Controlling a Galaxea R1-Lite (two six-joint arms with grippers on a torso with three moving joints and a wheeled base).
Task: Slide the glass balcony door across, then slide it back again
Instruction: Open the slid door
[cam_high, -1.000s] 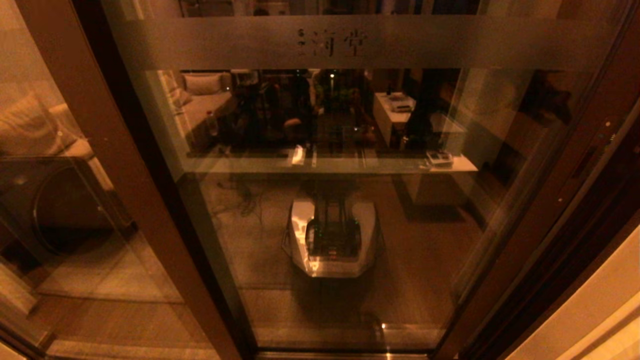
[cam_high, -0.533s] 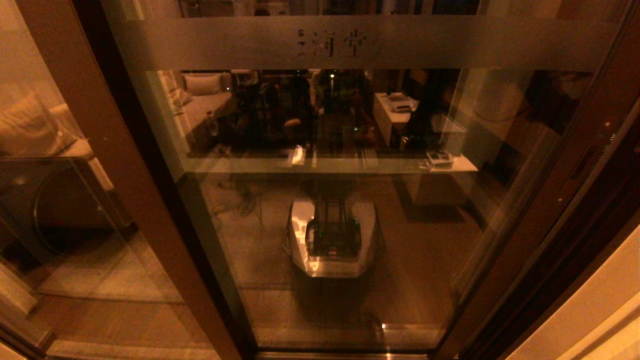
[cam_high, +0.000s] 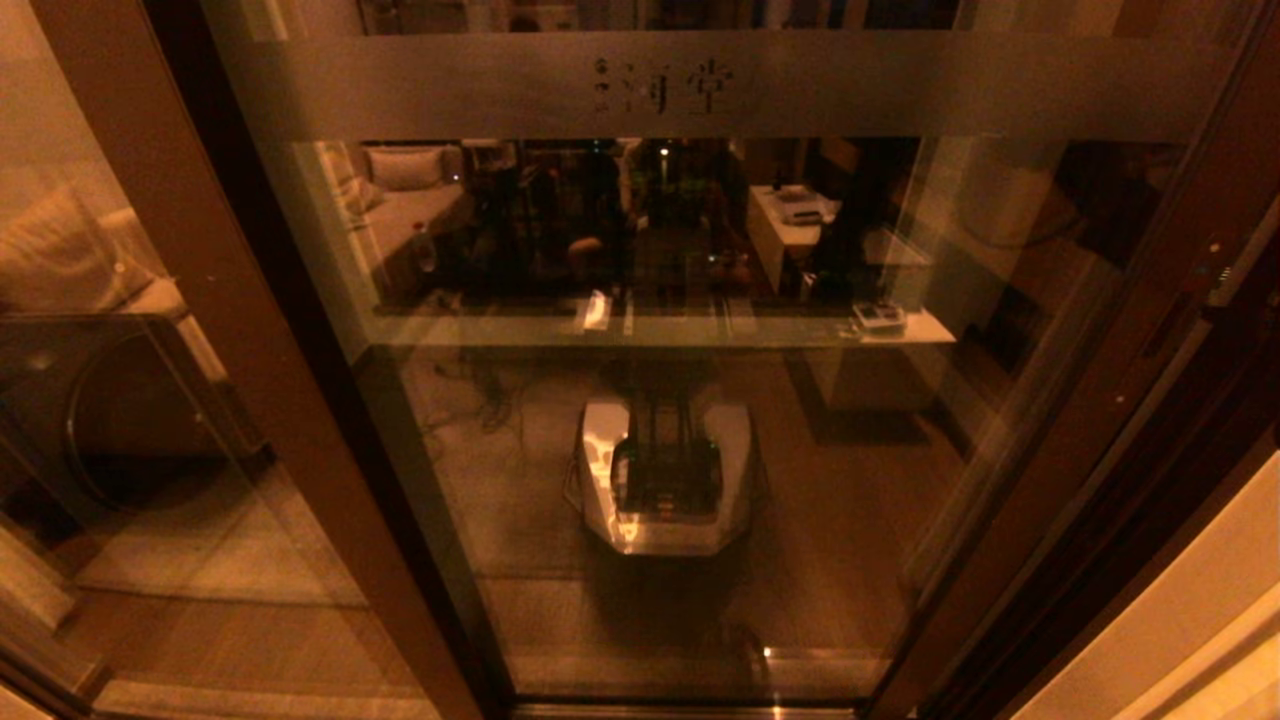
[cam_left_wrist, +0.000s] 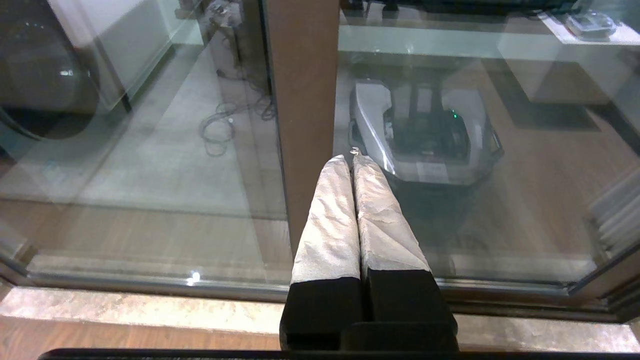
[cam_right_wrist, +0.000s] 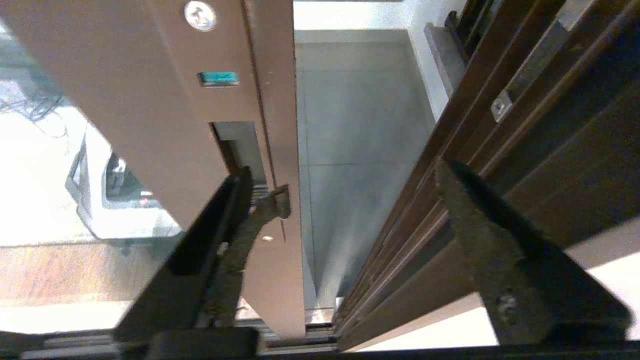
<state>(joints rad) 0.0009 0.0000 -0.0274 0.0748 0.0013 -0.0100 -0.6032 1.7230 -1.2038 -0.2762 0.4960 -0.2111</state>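
Door position first: glass balcony door (cam_high: 650, 420) is seen filling most of head view, w/ frosted band along its top edge and its right stile (cam_right_wrist: 225, 100) standing just off the dark jamb (cam_right_wrist: 500, 125), a narrow gap of pale floor showing btwn them. Right gripper (cam_right_wrist: 350, 200) is placed at that gap w/ fingers spread wide: one finger (cam_right_wrist: 215, 240) lies against the stile's recessed handle pocket (cam_right_wrist: 235, 145), the other finger is set on the jamb side. Stile's long axis runs vertical, so travel is judged to be sideways along the bottom track, away from the jamb, w/ right arm clearly the nearer. Left gripper (cam_left_wrist: 352, 160) is held pressed together, empty, by the left stile (cam_left_wrist: 300, 100), apparently idle.
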